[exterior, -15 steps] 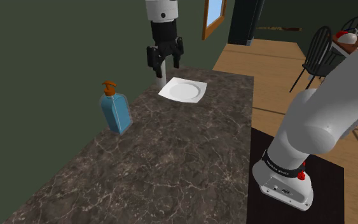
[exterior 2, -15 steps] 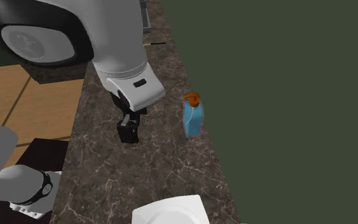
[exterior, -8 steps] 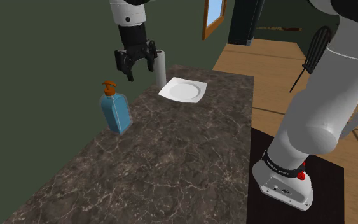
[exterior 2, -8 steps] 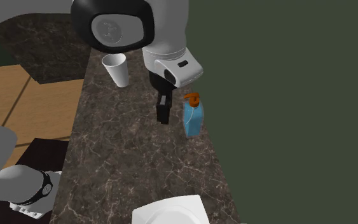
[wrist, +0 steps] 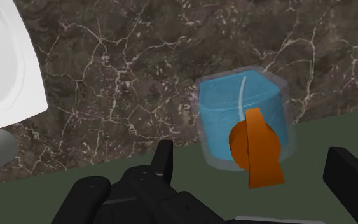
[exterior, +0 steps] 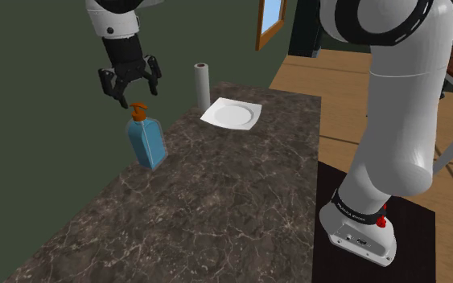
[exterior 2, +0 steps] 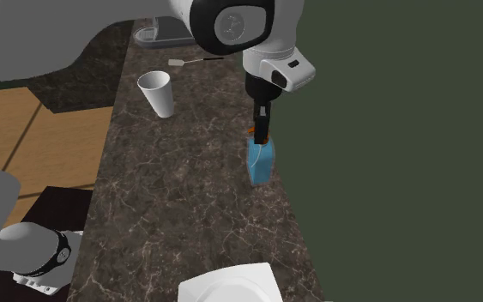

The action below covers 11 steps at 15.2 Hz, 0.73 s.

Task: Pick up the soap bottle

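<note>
Dark green wall (exterior: 39, 96), veined dark stone counter (exterior: 216, 201), wooden plank floor (exterior: 337, 80), wood-framed window (exterior: 270, 20) beyond.

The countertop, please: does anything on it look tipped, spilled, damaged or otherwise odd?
Nothing stands out. The blue soap bottle stands upright, the white plate lies flat, and the white roll and cup stand upright, with no spill around them.

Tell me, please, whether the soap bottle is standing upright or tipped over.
Upright. The soap bottle stands on its base on the counter, its orange pump on top, and the open tool hangs above it.
</note>
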Motion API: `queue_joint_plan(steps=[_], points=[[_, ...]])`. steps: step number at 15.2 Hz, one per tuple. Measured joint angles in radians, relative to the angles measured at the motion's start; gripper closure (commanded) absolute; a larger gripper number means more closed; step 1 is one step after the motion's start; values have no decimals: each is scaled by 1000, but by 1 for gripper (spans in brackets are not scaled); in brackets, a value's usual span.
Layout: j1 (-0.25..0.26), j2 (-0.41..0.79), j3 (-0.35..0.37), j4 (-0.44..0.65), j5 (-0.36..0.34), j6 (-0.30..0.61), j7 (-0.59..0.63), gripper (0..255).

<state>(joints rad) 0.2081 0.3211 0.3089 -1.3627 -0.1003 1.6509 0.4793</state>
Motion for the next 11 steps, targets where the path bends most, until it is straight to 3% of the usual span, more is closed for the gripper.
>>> queue_joint_plan(steps=[2, 9, 10, 11], points=[[16, 43, 2, 53, -13, -10, 12, 0], [14, 47, 1, -29, -15, 76, 20, 0], [13, 46, 1, -35, -15, 81, 19, 255], [13, 44, 1, -39, -14, 83, 19, 255]])
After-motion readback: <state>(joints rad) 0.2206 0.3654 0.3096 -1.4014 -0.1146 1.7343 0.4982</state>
